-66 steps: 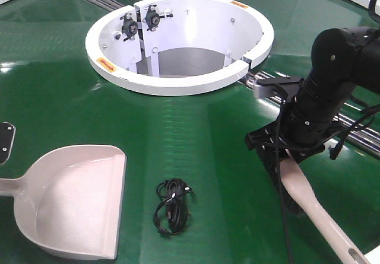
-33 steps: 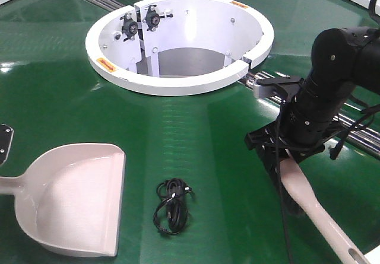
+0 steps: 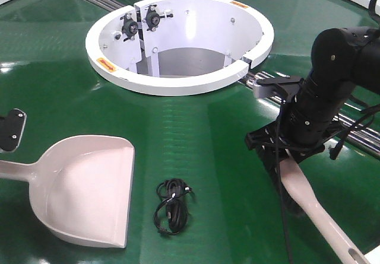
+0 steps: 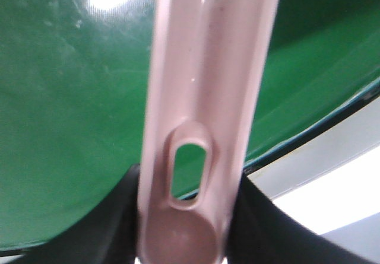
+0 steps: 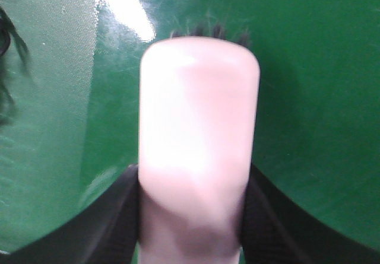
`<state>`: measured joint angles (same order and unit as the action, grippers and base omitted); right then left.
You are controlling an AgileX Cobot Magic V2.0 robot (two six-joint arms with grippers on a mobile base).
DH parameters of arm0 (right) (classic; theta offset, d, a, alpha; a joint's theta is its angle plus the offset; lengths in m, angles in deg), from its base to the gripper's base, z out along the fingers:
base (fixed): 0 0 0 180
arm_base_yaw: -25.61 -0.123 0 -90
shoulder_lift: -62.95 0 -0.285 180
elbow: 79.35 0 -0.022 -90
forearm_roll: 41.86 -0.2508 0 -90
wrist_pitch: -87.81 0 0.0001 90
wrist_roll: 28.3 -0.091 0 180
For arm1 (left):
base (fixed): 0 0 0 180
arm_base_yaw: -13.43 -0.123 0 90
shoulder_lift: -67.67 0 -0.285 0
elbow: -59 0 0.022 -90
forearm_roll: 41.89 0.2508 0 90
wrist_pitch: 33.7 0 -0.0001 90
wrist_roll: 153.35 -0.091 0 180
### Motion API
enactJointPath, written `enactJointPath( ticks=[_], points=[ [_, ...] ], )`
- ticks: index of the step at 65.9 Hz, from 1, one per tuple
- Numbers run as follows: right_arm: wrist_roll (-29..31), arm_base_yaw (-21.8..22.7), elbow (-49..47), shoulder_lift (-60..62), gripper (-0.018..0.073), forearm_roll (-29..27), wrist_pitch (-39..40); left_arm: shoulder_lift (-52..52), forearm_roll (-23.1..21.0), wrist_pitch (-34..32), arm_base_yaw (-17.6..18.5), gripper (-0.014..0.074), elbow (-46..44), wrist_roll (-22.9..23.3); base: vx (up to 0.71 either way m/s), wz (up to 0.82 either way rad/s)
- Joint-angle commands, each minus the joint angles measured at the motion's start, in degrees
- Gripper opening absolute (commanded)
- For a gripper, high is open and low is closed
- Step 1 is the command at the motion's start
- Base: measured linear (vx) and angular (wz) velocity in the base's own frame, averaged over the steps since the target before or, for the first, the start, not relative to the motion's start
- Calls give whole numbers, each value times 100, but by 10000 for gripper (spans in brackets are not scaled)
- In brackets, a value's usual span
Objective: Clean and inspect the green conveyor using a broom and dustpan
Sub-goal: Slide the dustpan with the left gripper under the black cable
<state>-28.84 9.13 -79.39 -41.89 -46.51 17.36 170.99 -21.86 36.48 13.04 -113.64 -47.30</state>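
Front-facing view first: your right claw (image 3: pixel 278 157) is clamped around the broom (image 3: pixel 309 207) up near the head end, and the handle runs out behind it toward the bottom-right corner. The right wrist view backs that up. You've got black fingers (image 5: pixel 113 216) pressed on both sides of the beige body, and dark bristles (image 5: pixel 208 32) poking out past the far end over the green conveyor (image 3: pixel 196 133).

Over on the other side, your left claw (image 4: pixel 184 234) is gripping the dustpan (image 3: pixel 89 190) by its thin handle, right at the slotted hole (image 4: pixel 189 168). Out front you only get a sliver of that claw at the left edge.

The pan's low over the belt, can't tell if it's touching. It's left of the coiled black cable (image 3: pixel 172 207), mouth facing it, near but apart. The broom is well off to the cable's right.
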Motion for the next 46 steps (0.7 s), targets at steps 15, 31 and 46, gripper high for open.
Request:
enactJointPath(
  ticks=[15, 31, 46],
  points=[
    [54, 3, -140, 281, -10, -9, -287, -258, -109, 123, 461, -24, -169, 102, 0, 0],
    [54, 3, -140, 281, -10, -9, -287, -258, -119, 123, 678, -24, -169, 126, 0, 0],
    [54, 3, -140, 281, -10, -9, -287, -229, -134, 123, 876, -24, -169, 302, 0, 0]
  ],
)
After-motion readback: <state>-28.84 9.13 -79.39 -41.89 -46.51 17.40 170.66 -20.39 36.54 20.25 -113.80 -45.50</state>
